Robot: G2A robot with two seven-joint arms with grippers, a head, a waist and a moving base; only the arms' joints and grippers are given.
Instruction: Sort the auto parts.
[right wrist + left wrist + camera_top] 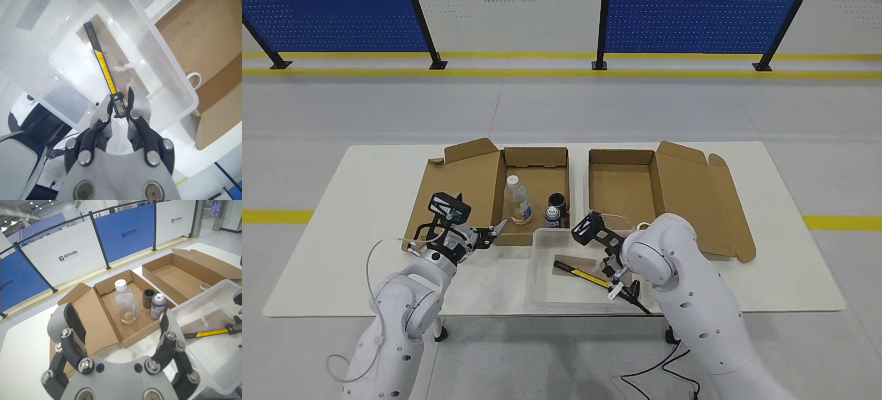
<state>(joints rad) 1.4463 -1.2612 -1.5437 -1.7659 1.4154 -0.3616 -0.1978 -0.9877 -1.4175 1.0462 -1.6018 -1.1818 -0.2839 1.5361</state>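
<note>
We find the caliper (103, 62), black with a yellow scale, lying flat on the floor of the clear bin (539, 272). Its beam points to 10 o'clock and its display head, at 4 o'clock, lies below the fingers of the right gripper (120, 97). At 11 o'clock from the bin stands the open left box (534, 160). In it a clear bottle (125, 306) with a white cap stands upright. At its 3 o'clock stands a black cylinder (149, 298), hollow end up, with a blue spray can (157, 308) just beside it at 6 o'clock. At 1 o'clock from the bin, the open right box (622, 190) holds a pale ring (204, 286), lying flat in its 5 o'clock corner.
</note>
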